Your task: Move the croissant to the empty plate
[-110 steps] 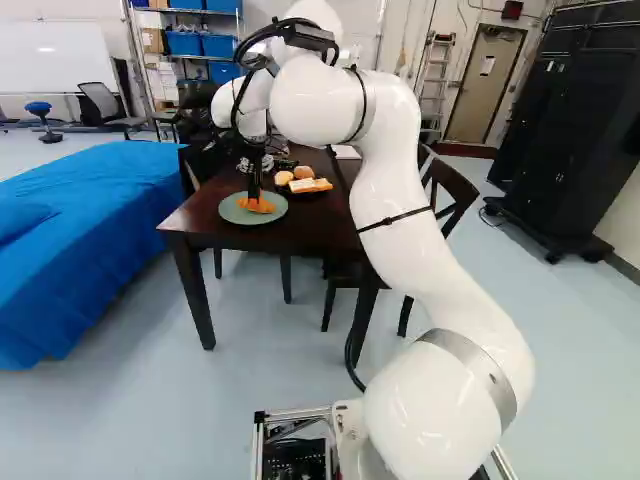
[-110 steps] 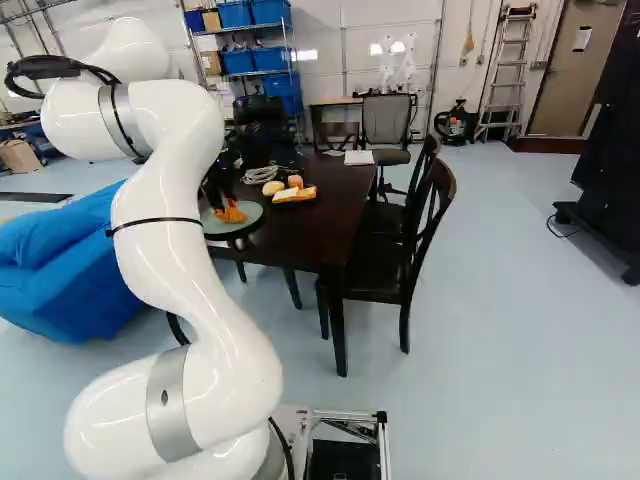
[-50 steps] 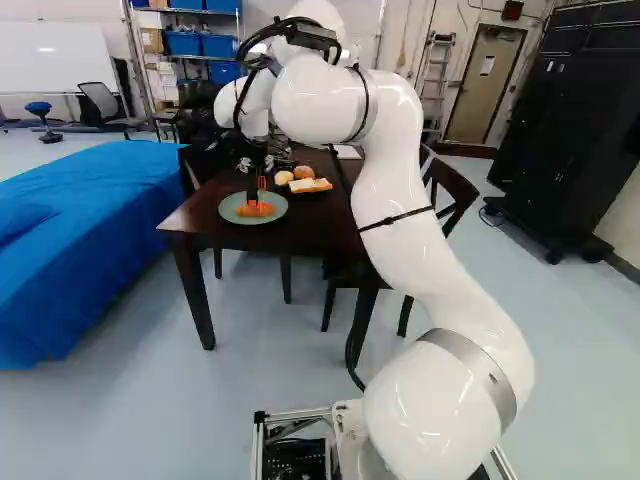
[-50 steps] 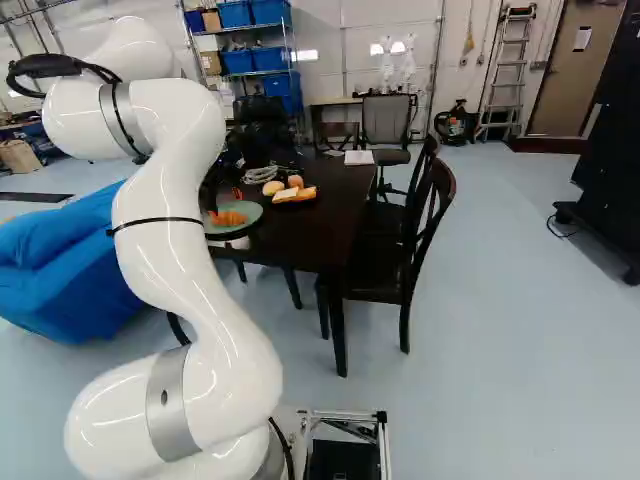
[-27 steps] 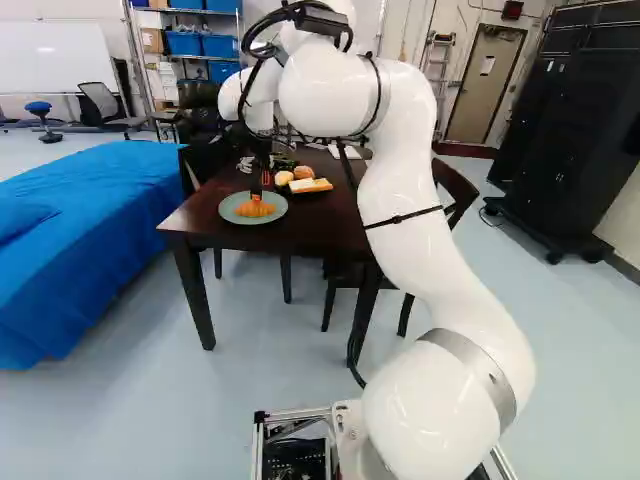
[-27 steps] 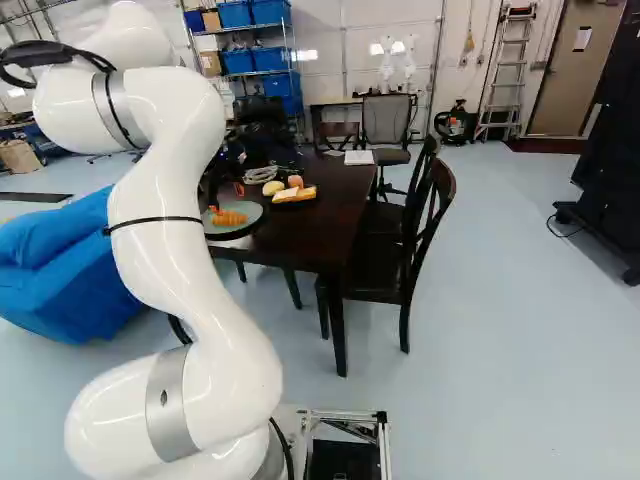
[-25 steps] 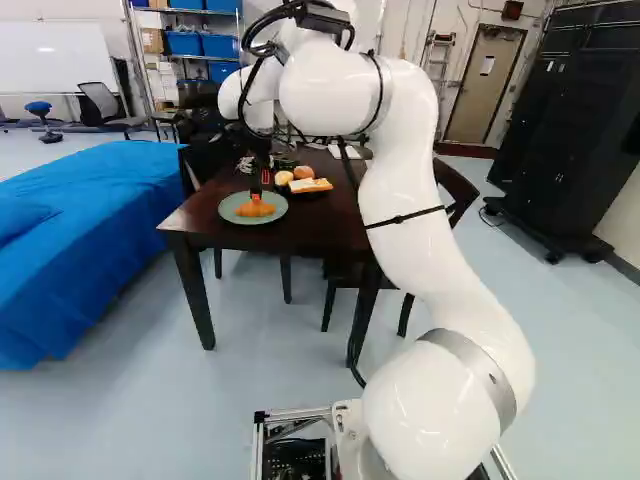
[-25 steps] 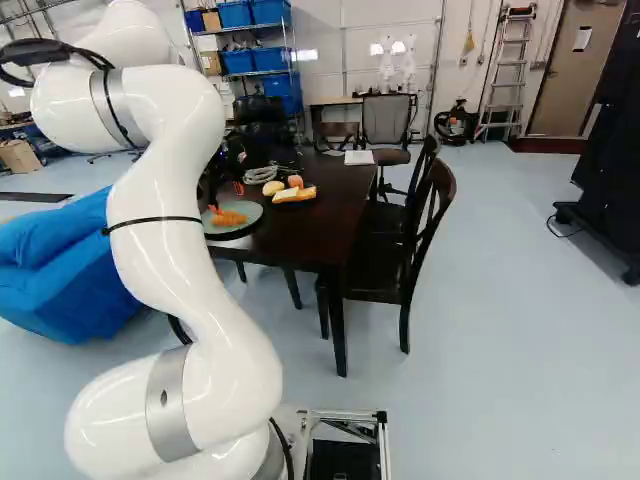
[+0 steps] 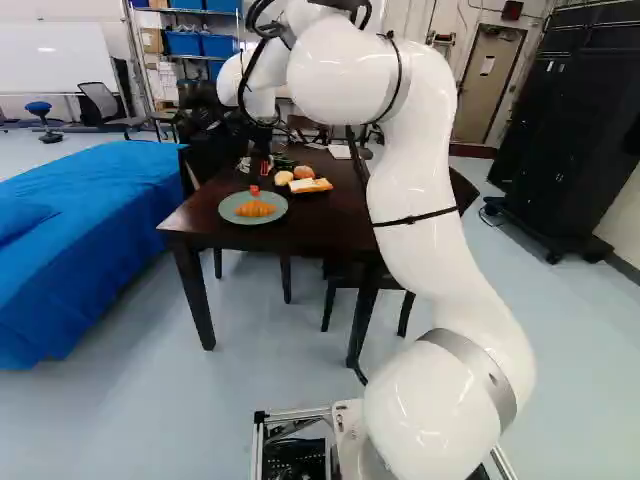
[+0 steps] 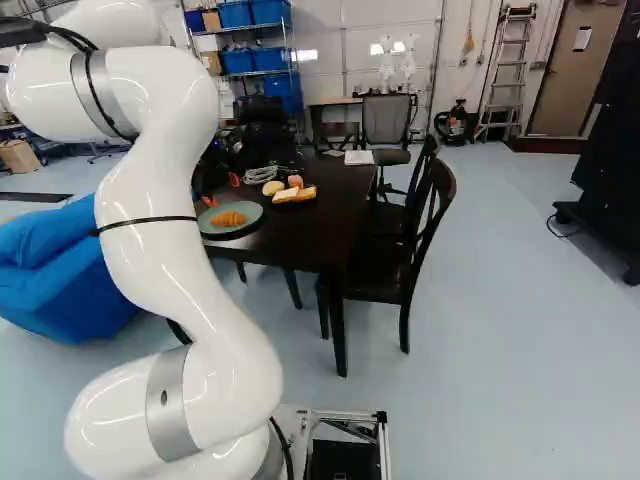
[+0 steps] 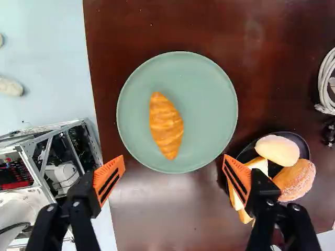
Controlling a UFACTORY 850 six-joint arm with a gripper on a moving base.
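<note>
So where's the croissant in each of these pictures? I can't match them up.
Left base view: the croissant is left of the middle, on the near part of the table.
Right base view: left of the middle, just right of the white arm.
Wrist view: ahead of the open hand.
Shared landmark: the round green plate under it.
</note>
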